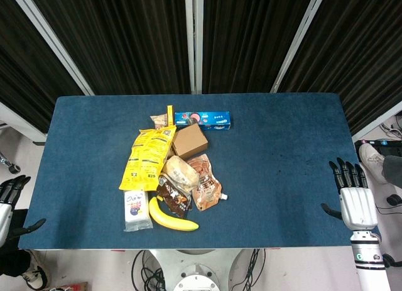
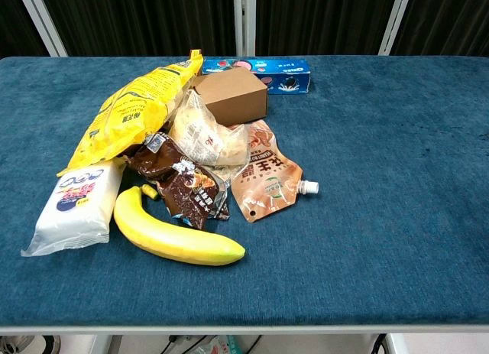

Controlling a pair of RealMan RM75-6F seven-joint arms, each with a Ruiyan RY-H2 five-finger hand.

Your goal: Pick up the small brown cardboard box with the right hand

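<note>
The right hand (image 1: pixel 353 192) rests with fingers spread, holding nothing, well apart from the small brown cardboard box (image 1: pixel 190 141); the left hand (image 1: pixel 10 200) seems likewise loose

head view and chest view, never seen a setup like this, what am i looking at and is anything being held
These are two cameras on one robot. The head view looks down on a blue table; the chest view sees the same table from lower and closer. At the table's near corners in the head view are the left robot hand and the right robot hand, both with fingers spread and holding nothing. In the middle lies a pile: a small brown cardboard box, a blue cookie box behind it, a yellow snack bag, a banana, a white packet, a spouted pouch and dark and clear wrappers.
</note>
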